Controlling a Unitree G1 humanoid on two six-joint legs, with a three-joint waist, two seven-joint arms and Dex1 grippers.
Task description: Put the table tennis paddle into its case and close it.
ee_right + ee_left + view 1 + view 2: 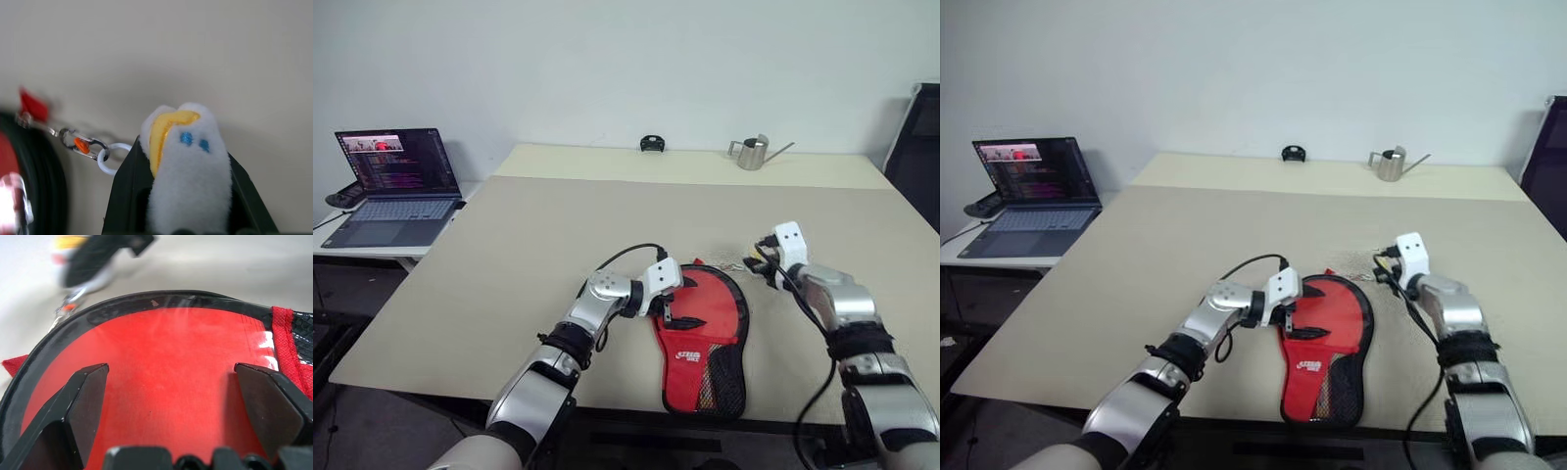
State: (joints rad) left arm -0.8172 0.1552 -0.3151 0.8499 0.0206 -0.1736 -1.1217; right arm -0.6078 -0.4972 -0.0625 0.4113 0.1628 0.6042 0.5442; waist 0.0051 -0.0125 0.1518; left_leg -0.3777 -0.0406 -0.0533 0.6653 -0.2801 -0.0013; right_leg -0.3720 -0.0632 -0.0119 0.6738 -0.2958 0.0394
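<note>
While our right gripper point(188, 196) pinched the plush zipper charm point(188, 161) at the case's point(705, 333) one o'clock, our wide-open left gripper point(171, 396) needed to pin the case so the pull ran smoothly.

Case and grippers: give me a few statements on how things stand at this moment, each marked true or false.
1. The case lies red side up near the table's front edge. True.
2. The left gripper is shut on the case. False: its fingers stand open above the red fabric.
3. The right gripper is shut on a white plush charm. True.
4. The charm hangs free of the case. False: a ring and clip chain it toward the case's rim.
5. A watering can stands beside the case. False: it stands at the far edge.
</note>
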